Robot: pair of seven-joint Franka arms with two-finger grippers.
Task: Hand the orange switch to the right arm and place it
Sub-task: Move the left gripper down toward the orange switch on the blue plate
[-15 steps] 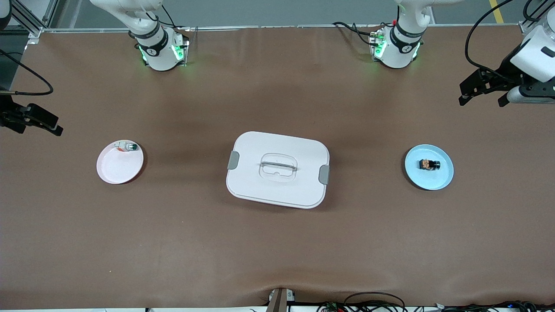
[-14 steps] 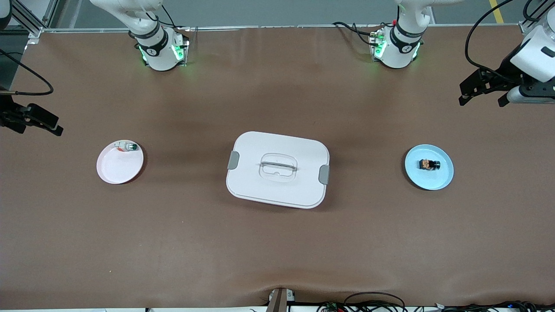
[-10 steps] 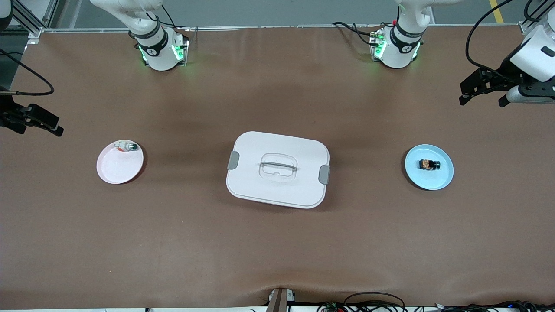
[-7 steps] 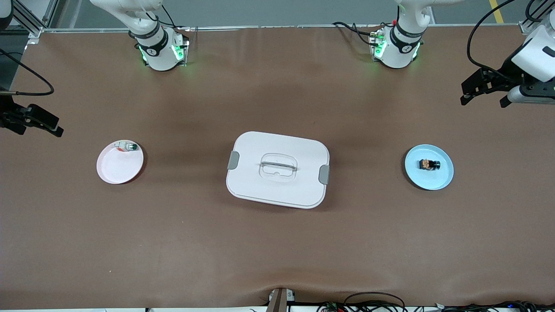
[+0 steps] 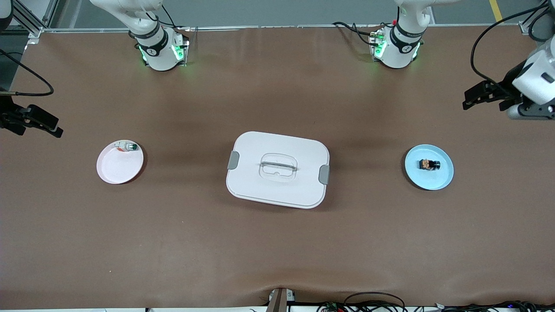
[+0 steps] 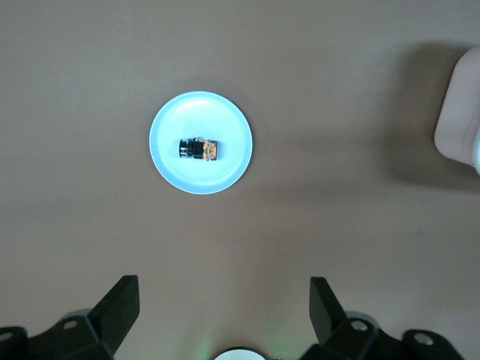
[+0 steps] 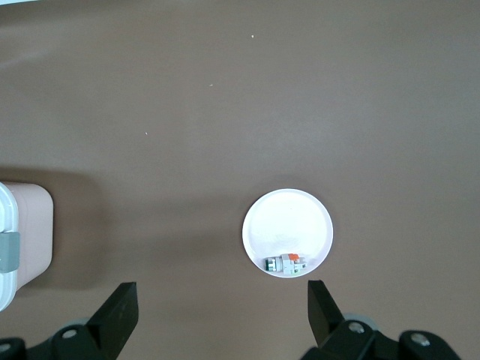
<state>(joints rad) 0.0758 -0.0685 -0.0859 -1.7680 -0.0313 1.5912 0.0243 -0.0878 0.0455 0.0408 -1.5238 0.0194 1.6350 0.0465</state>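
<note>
The orange switch [image 5: 427, 164], a tiny black block with an orange-patterned face, lies on a light blue plate [image 5: 440, 177] toward the left arm's end of the table. My left gripper [image 5: 483, 105] is open and empty in the air over the table's end, farther from the front camera than the plate. In the left wrist view the switch [image 6: 198, 149] lies in the plate [image 6: 225, 120], well away from the open gripper [image 6: 223, 304]. My right gripper [image 5: 38, 129] is open and empty at the right arm's end of the table, and it waits.
A white lidded box [image 5: 277, 169] with grey clips stands mid-table; its corner shows in both wrist views [image 6: 461, 112] [image 7: 22, 240]. A pale plate [image 5: 117, 171] toward the right arm's end holds a small white piece with a green end [image 7: 285, 264].
My left gripper has shifted slightly toward the table's end and the front camera, still open. The switch, plates, box and right arm have not moved.
</note>
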